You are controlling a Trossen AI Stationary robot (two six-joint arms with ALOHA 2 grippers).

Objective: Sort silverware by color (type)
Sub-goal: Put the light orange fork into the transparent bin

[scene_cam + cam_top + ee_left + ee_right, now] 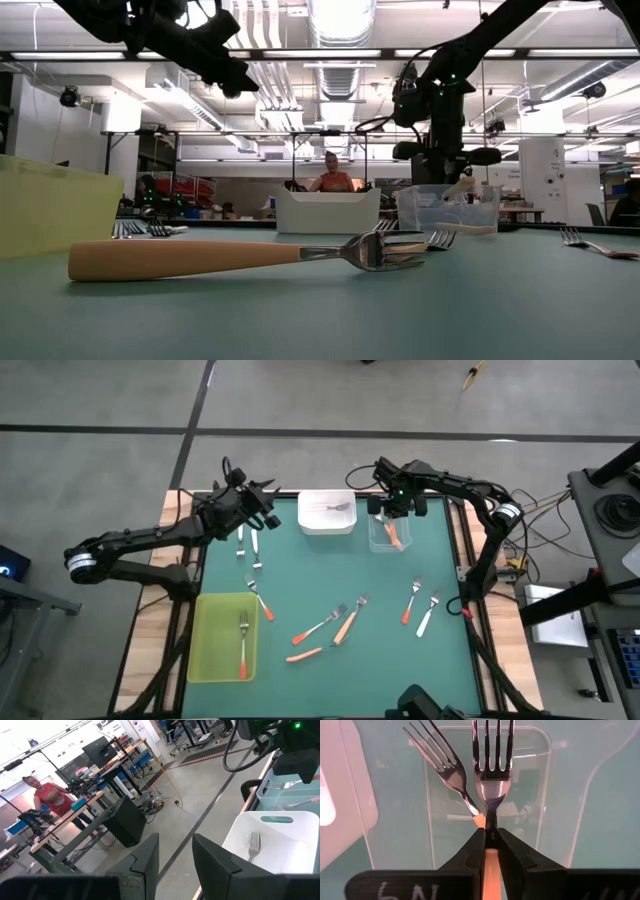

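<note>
My right gripper [393,512] is shut on a light orange fork [492,775] over the clear tray [388,540], near the table's far edge. A second light orange fork [451,775] lies in that tray. My left gripper [258,508] is open and hangs over the table's far edge, left of the white tray [327,525], which holds a fork [254,842]. The yellow-green tray [205,640] holds a red-orange fork [243,645]. Several more forks, such as a light orange one [346,622], lie flat on the green mat. My right gripper pinches the light orange fork between its two fingers, on the handle's top [490,854] just behind the metal neck. The fingers come from above, and the fork lies along them with its handle [492,745] pointing down into the clear tray. I cannot tell whether the handle touches the tray's floor.
Two white-handled forks [248,545] lie near my left gripper, and a red-orange one [262,603] by the yellow-green tray. A red-orange fork [411,605] and a white one [429,614] lie on the right. A person [332,176] sits beyond the far edge.
</note>
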